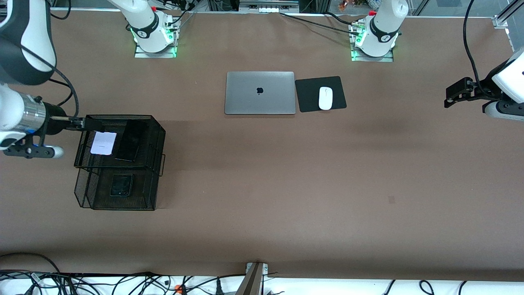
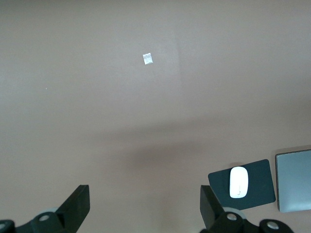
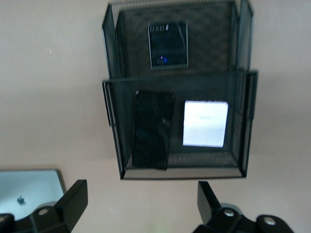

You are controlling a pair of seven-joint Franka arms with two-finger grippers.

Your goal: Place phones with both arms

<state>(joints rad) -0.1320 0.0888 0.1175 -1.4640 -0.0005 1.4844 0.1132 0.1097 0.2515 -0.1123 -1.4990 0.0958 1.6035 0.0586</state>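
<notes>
A black mesh two-tier organizer (image 1: 160, 135) stands toward the right arm's end of the table. Its upper tier holds the pale lavender-white phone (image 1: 102, 143) and the long black slab phone (image 1: 131, 141) side by side. Its lower tier, nearer the front camera, holds the small squarish black phone (image 1: 121, 184). The right wrist view shows all three: the white one (image 3: 205, 123), the slab (image 3: 152, 129) and the small black one (image 3: 168, 44). My right gripper (image 1: 92, 123) is open and empty above the upper tier's edge (image 3: 141, 194). My left gripper (image 1: 452, 96) is open and empty over bare table (image 2: 146, 194).
A closed silver laptop (image 1: 260, 93) lies mid-table near the arm bases, with a white mouse (image 1: 325, 98) on a black pad (image 1: 311, 93) beside it. The left wrist view shows the mouse (image 2: 238, 182) and laptop (image 2: 294, 179). Cables run along the table's near edge.
</notes>
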